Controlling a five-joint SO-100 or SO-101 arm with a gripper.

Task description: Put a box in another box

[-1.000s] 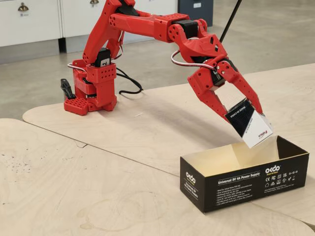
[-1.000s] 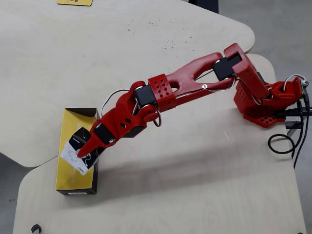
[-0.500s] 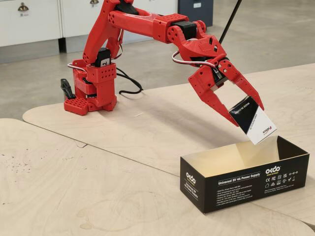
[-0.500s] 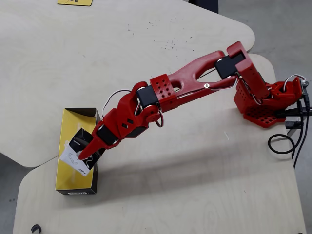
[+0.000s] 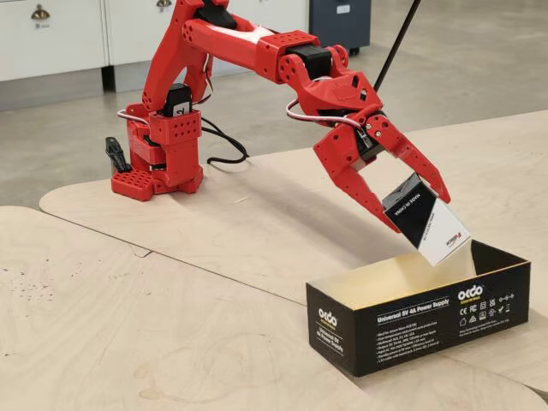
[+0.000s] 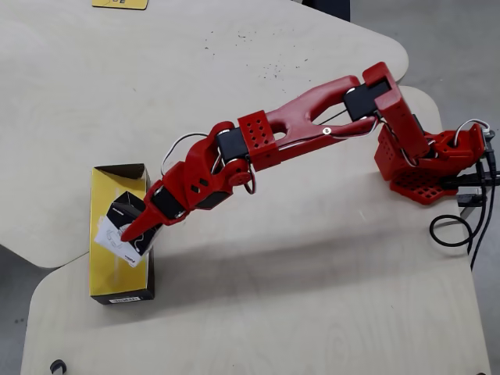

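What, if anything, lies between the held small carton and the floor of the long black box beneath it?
Nothing: in the fixed view only air separates the small carton, shut in the end effector, from the long black box.

Two pale plywood tabletops with rounded corners are seen, one (image 5: 257,223) butted against the other (image 5: 103,325) along a straight seam. On the far top, the red base of the arm (image 5: 158,163) is mounted near the edge, with black cables (image 6: 461,226) trailing beside it in the overhead view. The long black box (image 5: 419,321) is set open-side up across the seam, its yellowish inside (image 6: 109,266) shown from above. Dark specks (image 6: 250,39) are scattered on the near top, where a yellow item (image 6: 119,4) is cut off by the frame edge.
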